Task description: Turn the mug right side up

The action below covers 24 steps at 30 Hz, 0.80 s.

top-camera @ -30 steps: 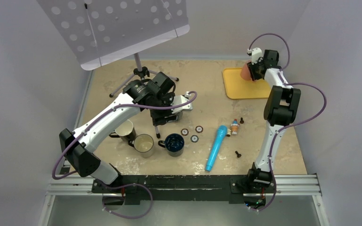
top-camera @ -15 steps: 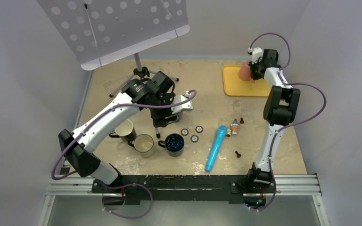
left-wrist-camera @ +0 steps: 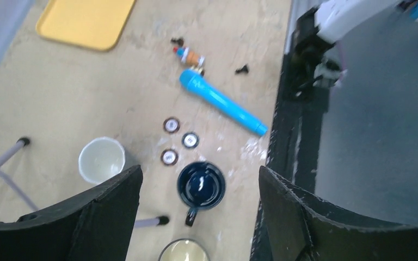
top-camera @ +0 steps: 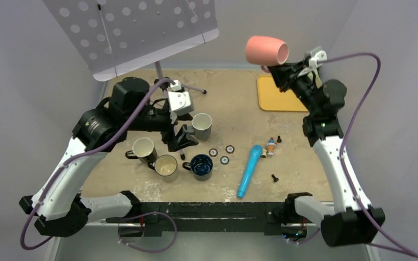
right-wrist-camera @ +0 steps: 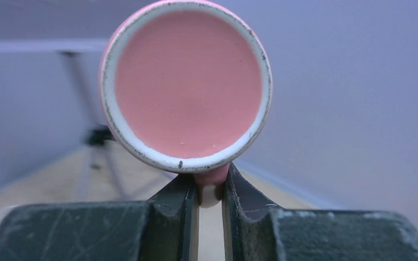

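Note:
The pink mug [top-camera: 266,50] is held high in the air above the back of the table, lying on its side. My right gripper [top-camera: 277,69] is shut on its handle from below. In the right wrist view a flat pink round face with a white ring [right-wrist-camera: 185,84] fills the view, and the handle is pinched between the fingers of the gripper [right-wrist-camera: 211,187]. My left gripper [top-camera: 178,137] is open and empty, raised above the group of mugs. In the left wrist view it [left-wrist-camera: 198,175] hangs over a dark blue mug [left-wrist-camera: 201,185].
Upright mugs stand at left centre: grey [top-camera: 201,126], white [top-camera: 143,148], cream [top-camera: 166,166], dark blue [top-camera: 201,166]. A blue microphone [top-camera: 249,169], small round caps [top-camera: 224,154] and small toys lie mid-table. A yellow tray [top-camera: 277,100] sits back right, a music stand [top-camera: 136,32] back left.
My right arm has lifted the pink mug from the yellow tray high into the air and tipped it sideways. My left arm has risen.

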Each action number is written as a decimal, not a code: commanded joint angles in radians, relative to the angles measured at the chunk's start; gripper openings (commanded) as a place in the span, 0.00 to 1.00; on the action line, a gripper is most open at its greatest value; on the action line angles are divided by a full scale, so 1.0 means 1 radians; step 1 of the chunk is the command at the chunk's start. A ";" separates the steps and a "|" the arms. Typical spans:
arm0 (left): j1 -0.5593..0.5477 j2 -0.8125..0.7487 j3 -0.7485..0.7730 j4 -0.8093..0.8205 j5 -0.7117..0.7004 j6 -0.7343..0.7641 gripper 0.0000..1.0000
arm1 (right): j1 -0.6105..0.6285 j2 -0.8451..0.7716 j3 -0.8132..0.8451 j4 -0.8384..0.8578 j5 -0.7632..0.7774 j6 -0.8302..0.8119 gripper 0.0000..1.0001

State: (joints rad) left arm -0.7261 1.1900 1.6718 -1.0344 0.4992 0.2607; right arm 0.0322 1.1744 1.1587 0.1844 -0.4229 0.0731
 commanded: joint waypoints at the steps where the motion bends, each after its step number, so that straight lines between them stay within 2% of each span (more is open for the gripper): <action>1: 0.022 -0.041 0.046 0.134 0.257 -0.223 0.82 | 0.121 -0.170 -0.201 0.489 -0.286 0.394 0.00; 3: 0.025 -0.063 0.062 0.184 0.345 -0.339 0.82 | 0.202 -0.238 -0.269 0.589 -0.318 0.453 0.00; 6: 0.027 -0.086 0.093 0.238 0.399 -0.449 0.85 | 0.342 -0.321 -0.307 0.593 -0.302 0.466 0.00; 11: 0.025 -0.073 0.139 0.240 0.330 -0.451 0.88 | 0.547 -0.402 -0.381 0.639 -0.172 0.479 0.00; 13: 0.026 -0.054 0.150 0.242 0.352 -0.452 0.87 | 0.616 -0.403 -0.404 0.657 -0.109 0.466 0.00; 19: 0.027 -0.020 0.114 0.315 0.376 -0.554 0.83 | 0.731 -0.305 -0.393 0.747 -0.093 0.462 0.00; 24: 0.026 -0.018 0.091 0.342 0.409 -0.577 0.81 | 0.760 -0.227 -0.369 0.737 -0.058 0.425 0.00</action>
State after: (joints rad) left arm -0.7071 1.1709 1.7638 -0.7715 0.8616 -0.2611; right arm 0.7727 0.9150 0.7341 0.8139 -0.5514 0.5148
